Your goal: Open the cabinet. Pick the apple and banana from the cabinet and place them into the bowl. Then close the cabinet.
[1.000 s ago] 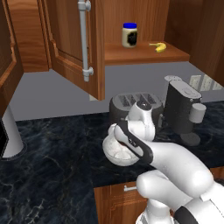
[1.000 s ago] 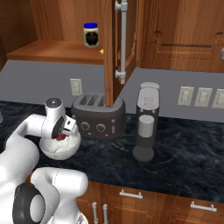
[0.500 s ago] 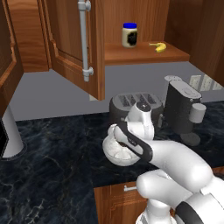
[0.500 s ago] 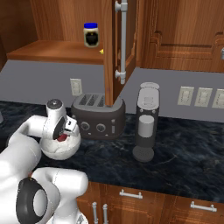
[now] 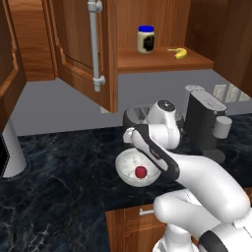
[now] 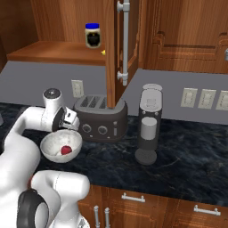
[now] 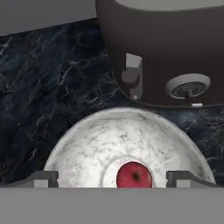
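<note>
The dark-red apple (image 7: pixel 134 175) lies loose at the bottom of the marbled bowl (image 7: pixel 87 144) on the dark counter. My gripper (image 7: pixel 112 178) hangs just above the bowl, open, its fingertips (image 7: pixel 41 178) spread wide and clear of the fruit. From the base views the apple (image 5: pixel 141 172) (image 6: pixel 66 150) rests inside the bowl (image 5: pixel 123 160) (image 6: pixel 50 143) below my gripper (image 6: pixel 69 119). The cabinet (image 5: pixel 78 49) stands with both doors swung open. On its shelf lies the yellow banana (image 5: pixel 178 52), of which a sliver (image 6: pixel 103 52) shows past the door edge.
A blue-lidded jar (image 5: pixel 145 39) (image 6: pixel 92 35) stands on the shelf left of the banana. The dark toaster (image 7: pixel 166 52) (image 6: pixel 100 118) sits right behind the bowl, with a coffee machine (image 5: pixel 204 123) (image 6: pixel 149 124) to its right. The open door (image 6: pixel 116 49) hangs over the toaster.
The jaws have spread wider. The apple has dropped from between the fingers to the bottom of the bowl. The arm has risen.
</note>
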Motion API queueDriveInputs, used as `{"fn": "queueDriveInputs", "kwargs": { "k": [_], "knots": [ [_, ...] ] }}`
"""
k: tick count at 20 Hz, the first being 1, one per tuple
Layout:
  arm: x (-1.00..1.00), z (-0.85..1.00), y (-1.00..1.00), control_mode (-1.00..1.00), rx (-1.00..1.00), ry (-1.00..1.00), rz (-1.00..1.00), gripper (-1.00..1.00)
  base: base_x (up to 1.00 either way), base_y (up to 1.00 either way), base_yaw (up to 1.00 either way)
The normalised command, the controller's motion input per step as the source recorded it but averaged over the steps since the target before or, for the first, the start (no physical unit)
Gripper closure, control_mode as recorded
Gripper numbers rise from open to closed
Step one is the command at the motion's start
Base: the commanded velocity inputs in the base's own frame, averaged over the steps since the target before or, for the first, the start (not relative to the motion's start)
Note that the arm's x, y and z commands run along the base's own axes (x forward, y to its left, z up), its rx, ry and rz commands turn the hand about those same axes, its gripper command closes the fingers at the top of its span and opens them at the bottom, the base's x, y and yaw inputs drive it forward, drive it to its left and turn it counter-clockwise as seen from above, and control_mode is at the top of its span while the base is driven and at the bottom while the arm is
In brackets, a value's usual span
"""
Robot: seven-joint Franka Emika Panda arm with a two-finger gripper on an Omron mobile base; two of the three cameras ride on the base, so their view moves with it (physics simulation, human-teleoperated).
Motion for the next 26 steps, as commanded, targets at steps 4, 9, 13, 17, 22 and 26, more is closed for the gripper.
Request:
{"fn": "queueDriveInputs", "kwargs": {
  "k": [4,9,13,17,22,26],
  "knots": [
    [-0.28,0.91,-0.28,-1.0,-0.05,0.0,-0.07,-1.0,0.0,0.0,0.0],
    [-0.28,0.9,-0.39,-1.0,-0.06,-0.01,-0.09,-1.0,0.0,0.0,0.0],
    [-0.23,0.91,-0.43,-1.0,-0.05,-0.09,-0.09,-1.0,0.0,0.0,0.0],
    [-0.06,0.99,-0.32,-1.0,-0.08,-0.1,-0.06,-1.0,0.0,0.0,0.0],
    [0.0,0.99,-0.3,-1.0,-0.1,-0.1,-0.04,-1.0,0.0,0.0,0.0],
    [0.0,0.98,-0.29,-1.0,-0.11,-0.12,-0.05,-1.0,0.0,0.0,0.0]
  ]
}}
